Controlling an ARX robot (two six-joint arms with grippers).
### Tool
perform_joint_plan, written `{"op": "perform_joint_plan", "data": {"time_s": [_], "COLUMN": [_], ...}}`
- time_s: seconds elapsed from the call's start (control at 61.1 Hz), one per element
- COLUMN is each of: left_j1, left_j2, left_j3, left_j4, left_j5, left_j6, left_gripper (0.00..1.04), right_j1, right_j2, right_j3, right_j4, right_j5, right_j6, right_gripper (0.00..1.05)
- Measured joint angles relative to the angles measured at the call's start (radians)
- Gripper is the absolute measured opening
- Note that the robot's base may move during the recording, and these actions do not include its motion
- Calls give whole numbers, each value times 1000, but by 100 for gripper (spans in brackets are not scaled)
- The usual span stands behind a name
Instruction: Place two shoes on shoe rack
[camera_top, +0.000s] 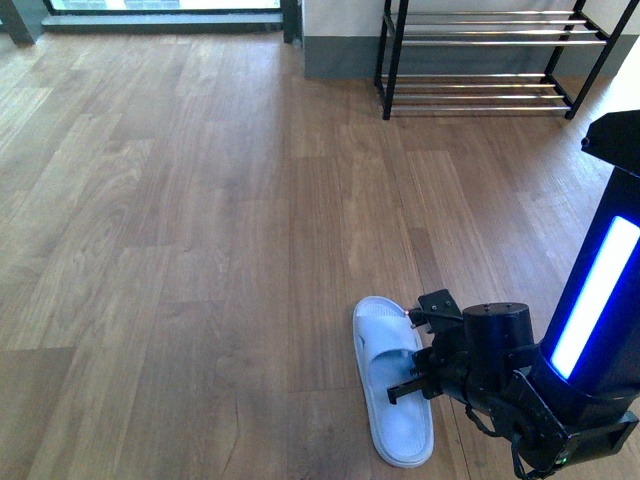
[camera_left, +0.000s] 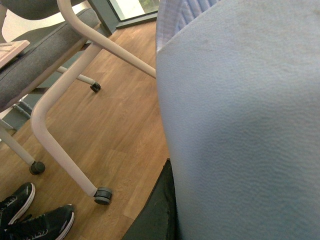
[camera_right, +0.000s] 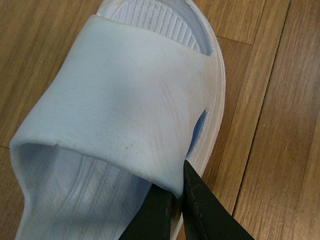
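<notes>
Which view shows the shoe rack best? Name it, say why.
The front view: the shoe rack stands by the far wall, frame and chrome rods clear, top cropped. Neither wrist view shows it: the left shows a raised slide, the right the slide on the floor.

**A:** What covers the ground in the front view?

**B:** A warm brown wood-plank floor (camera_top: 180, 250), filling nearly the whole frame.

**A:** And along the far edge?

**B:** At eleven o'clock, the dark frame of a bright window (camera_top: 160, 20). Between twelve and one o'clock there is a white wall (camera_top: 340, 15), with a grey skirting board (camera_top: 340, 58) along its foot.

**A:** What does the left wrist view add?

**B:** A chair (camera_left: 115, 50) with a grey fabric seat (camera_left: 35, 55) and white tubular legs (camera_left: 65, 156). The legs end in small dark castors (camera_left: 103, 195), which rest on the same wood planks.
</notes>
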Motion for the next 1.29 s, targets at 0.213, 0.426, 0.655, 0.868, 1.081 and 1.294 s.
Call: {"op": "perform_joint_plan", "data": {"time_s": [0.213,0.426,0.655,0.868,1.081,1.294], "left_j1": [0,0,0,0,0,0], "left_j2": [0,0,0,0,0,0], "left_j3": [0,0,0,0,0,0], "left_j4": [0,0,0,0,0,0], "left_j5": [0,0,0,0,0,0], "left_j6": [0,0,0,0,0,0], "left_gripper": [2,2,2,2,2,2], "right_j1": [-34,-129,-253,-310,-275,-267], "right_j2": [-57,-331,-1023,-1593,-2032,-2111], "right_j3": [-67,-295,-624,-819,-921,-937], "right_j4": [-2,0,-108,-346,-534,-550], "right_j5": [2,-83,-208,-279,-247,-237], "right_j6": [-22,-166,-364,-374,-354,-343], "right_gripper": [2,2,2,2,2,2]}}
